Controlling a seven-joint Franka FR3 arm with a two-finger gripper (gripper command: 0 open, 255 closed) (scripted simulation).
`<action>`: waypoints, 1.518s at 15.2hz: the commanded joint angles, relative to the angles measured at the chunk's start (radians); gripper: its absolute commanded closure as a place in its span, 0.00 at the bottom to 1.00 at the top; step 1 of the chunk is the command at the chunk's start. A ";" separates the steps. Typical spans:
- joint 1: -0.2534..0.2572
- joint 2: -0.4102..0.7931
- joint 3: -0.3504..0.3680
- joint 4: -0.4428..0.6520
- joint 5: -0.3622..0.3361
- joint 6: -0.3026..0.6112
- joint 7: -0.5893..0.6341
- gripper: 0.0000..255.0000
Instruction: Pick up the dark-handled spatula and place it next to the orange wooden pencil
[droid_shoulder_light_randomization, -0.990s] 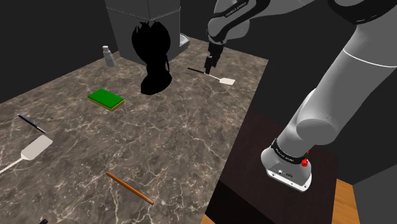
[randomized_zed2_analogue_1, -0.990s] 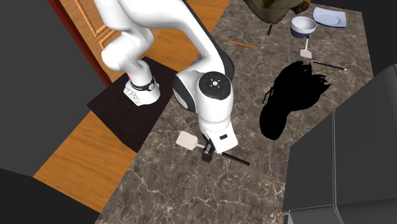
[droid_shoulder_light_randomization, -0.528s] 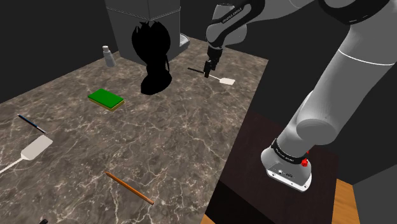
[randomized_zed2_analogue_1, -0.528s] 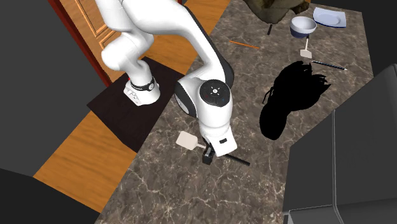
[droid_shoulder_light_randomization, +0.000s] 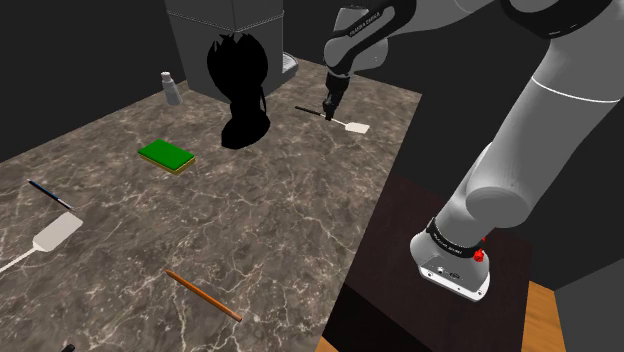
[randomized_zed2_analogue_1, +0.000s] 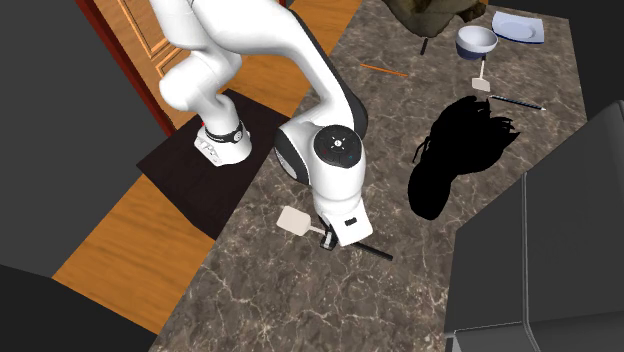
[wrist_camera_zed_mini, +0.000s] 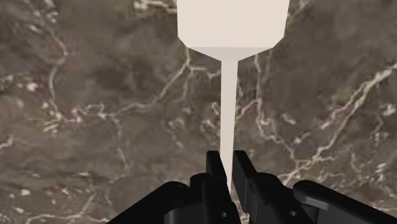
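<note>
- The hand (wrist_camera_zed_mini: 228, 164) was clamped on the pale shaft of the dark-handled spatula (wrist_camera_zed_mini: 232, 25), with one black finger (wrist_camera_zed_mini: 215, 168) pressed against each side of the shaft.
- In the shoulder view the hand (droid_shoulder_light_randomization: 327, 108) pointed down at the far end of the surface (droid_shoulder_light_randomization: 300, 220), gripping the dark-handled spatula (droid_shoulder_light_randomization: 346, 123) about midway along.
- The pale blade lay toward the surface's edge nearest the stand (droid_shoulder_light_randomization: 400, 240), and the dark handle pointed the other way.
- I could not tell whether the blade touched the marble-patterned surface (wrist_camera_zed_mini: 95, 95) or hung just above it.
- In the second exterior view the hand (randomized_zed2_analogue_1: 328, 240) sat under the white wrist, with the dark-handled spatula (randomized_zed2_analogue_1: 293, 218) sticking out on both sides of it.
- A pure black silhouette (droid_shoulder_light_randomization: 243, 100) stood near the hand on the shoulder view's left.
- A green sponge (droid_shoulder_light_randomization: 165, 155) and a small bottle (droid_shoulder_light_randomization: 171, 90) were farther left.
- The orange pencil (droid_shoulder_light_randomization: 203, 295) lay at the near end of the surface, well apart from the hand, and showed as a thin line (randomized_zed2_analogue_1: 384, 70) in the second exterior view.
- A second spatula (droid_shoulder_light_randomization: 55, 238) and a dark pen (droid_shoulder_light_randomization: 48, 194) lay beyond the orange pencil, on the shoulder view's left.
</note>
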 joint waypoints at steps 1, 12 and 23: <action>0.000 0.000 0.000 0.000 0.000 0.000 0.000 1.00; 0.002 -0.050 -0.002 0.031 -0.024 -0.078 0.019 1.00; 0.011 -0.143 0.010 0.067 -0.062 -0.202 0.066 1.00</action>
